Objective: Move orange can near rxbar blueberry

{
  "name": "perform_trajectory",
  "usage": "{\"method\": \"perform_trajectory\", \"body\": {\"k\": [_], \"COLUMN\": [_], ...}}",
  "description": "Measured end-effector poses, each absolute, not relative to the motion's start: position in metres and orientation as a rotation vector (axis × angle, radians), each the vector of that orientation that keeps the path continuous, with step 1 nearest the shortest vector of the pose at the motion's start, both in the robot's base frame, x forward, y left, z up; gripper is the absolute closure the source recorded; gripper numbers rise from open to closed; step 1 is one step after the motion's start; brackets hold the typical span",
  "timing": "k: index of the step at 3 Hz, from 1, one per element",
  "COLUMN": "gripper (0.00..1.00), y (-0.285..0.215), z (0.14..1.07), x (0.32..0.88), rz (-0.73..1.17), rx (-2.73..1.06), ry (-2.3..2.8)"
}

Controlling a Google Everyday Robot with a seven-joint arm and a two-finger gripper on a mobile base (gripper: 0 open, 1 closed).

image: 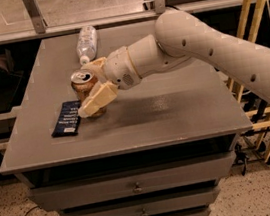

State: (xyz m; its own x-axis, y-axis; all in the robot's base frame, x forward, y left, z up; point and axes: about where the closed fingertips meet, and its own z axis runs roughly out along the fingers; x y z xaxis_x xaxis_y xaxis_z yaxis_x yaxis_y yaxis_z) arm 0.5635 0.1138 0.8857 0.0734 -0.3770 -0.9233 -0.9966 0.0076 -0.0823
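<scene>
The orange can (83,83) stands upright on the grey table (175,109), left of the middle, with its silver pull-tab top showing. The rxbar blueberry (67,118), a flat dark blue wrapper with white text, lies just to its left, close to the can's base. My gripper (87,89) reaches in from the right and straddles the can. One finger (95,101) is in front of the can's lower part and the other finger (95,64) is behind it. The fingers stand apart around the can.
A clear plastic bottle (86,43) lies on its side at the back of the table, behind the can. The table's left edge is close to the wrapper. Drawers sit below the tabletop, and yellow frames stand at the right.
</scene>
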Motion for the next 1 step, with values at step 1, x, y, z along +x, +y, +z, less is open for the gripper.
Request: {"method": "perform_trajectory", "body": {"k": [1], "gripper": [0.0], "y": [0.1139], "z": [0.8857], "x": [0.5634], "rz": [0.924], "rx": [-1.504], "ry": [1.434]}}
